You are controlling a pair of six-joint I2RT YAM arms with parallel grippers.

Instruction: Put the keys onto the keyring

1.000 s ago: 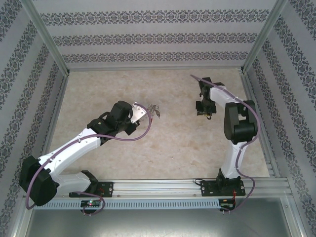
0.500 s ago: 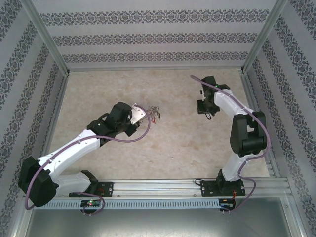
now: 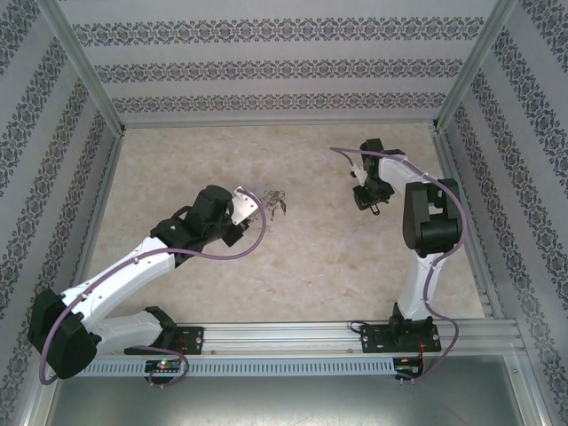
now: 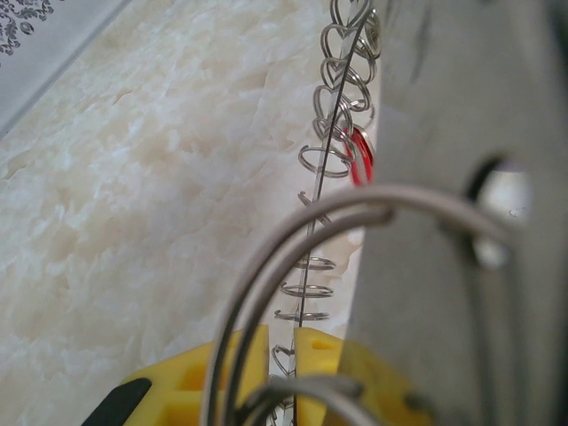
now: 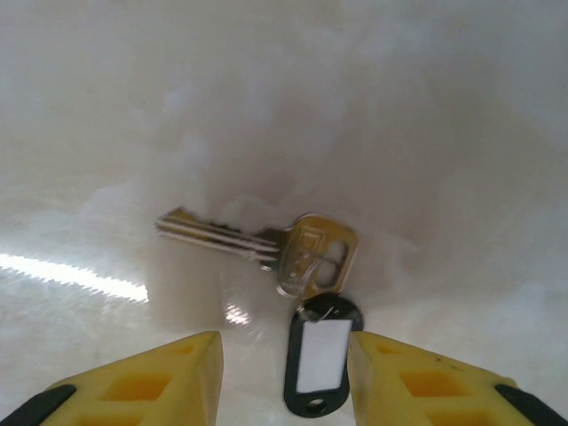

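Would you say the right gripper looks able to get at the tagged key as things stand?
Probably yes: the right gripper hangs open just above the key, whose black tag lies between its fingers on the table. Nothing is in the way, though a flat key may pinch poorly.

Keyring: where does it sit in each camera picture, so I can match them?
Top external: keyring left of centre, at the left end effector's tip.
Left wrist: keyring upper centre, edge-on, pinched between yellow fingers.
Right wrist: a tagged key lies on the table here.
Shared landmark: the pale marbled table.
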